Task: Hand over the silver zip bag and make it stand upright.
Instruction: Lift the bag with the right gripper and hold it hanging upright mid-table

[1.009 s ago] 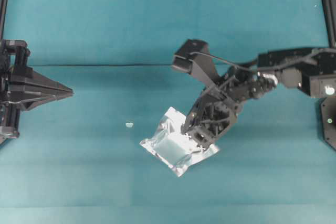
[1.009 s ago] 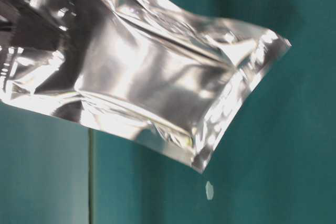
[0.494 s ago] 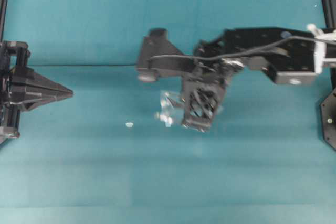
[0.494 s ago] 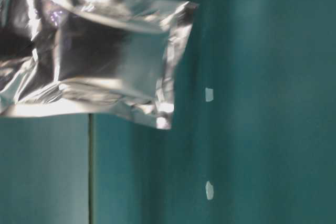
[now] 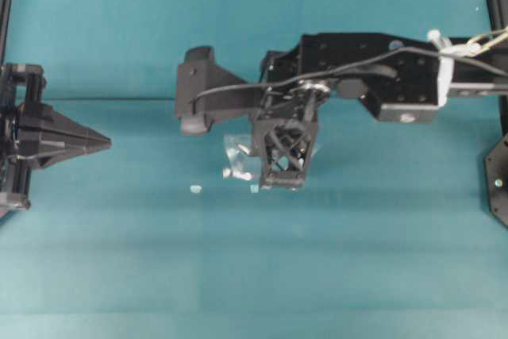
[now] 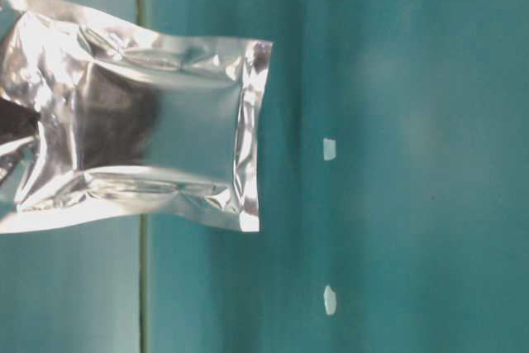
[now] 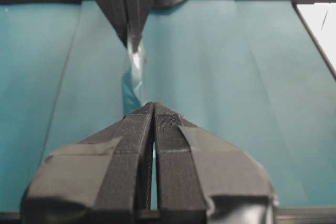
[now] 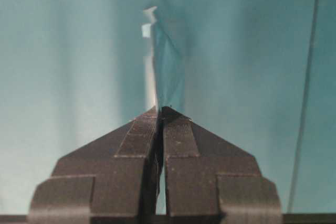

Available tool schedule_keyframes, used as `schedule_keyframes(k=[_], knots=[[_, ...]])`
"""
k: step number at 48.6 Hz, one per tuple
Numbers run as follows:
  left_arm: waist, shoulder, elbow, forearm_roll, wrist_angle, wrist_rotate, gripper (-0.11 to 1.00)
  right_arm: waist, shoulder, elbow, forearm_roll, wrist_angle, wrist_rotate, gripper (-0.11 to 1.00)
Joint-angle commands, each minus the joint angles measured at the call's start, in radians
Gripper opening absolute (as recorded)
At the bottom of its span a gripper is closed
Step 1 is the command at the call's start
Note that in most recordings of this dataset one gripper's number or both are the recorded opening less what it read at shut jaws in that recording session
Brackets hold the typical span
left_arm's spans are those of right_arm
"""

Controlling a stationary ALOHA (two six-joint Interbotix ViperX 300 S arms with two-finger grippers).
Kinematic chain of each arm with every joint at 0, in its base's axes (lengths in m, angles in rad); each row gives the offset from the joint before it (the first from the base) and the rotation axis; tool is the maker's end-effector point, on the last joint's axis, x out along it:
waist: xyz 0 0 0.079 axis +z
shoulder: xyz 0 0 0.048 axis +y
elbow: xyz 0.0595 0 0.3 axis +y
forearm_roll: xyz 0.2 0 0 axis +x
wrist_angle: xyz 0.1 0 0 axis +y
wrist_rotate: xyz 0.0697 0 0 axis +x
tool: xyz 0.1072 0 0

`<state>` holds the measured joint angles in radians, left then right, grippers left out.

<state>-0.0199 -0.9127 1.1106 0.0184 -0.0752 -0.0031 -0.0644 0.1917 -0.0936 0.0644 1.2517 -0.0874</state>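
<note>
The silver zip bag (image 6: 140,155) is held aloft, clamped in the right end effector (image 8: 160,109); the left end effector (image 7: 153,109) is seen closed, empty.

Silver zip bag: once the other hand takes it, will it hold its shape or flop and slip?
The silver zip bag hangs from the right hand by one edge without drooping, so it is probably fairly stiff and light. Its creased foil suggests it will buckle under a squeeze. The glossy surface may slip in a shallow pinch.
</note>
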Motion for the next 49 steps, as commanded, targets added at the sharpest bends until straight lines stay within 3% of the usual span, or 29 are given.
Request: schedule_keyframes(k=[1,22,32,49], knots=[[0.002,0.005,-0.012,0.002,0.005,-0.002,0.0,0.009,-0.002,-0.029,-0.002,0.002,-0.021,0.01],[0.009,-0.005,-0.009,0.002,-0.006,-0.044,0.0,0.015,0.051,-0.034,-0.006,-0.003,-0.064,0.01],[0.031,-0.018,-0.003,0.002,-0.02,-0.095,0.0,0.023,0.067,-0.034,-0.018,-0.003,-0.064,0.01],[0.032,-0.032,0.02,0.002,-0.021,-0.109,0.0,0.026,0.078,-0.034,-0.043,-0.003,-0.06,0.01]])
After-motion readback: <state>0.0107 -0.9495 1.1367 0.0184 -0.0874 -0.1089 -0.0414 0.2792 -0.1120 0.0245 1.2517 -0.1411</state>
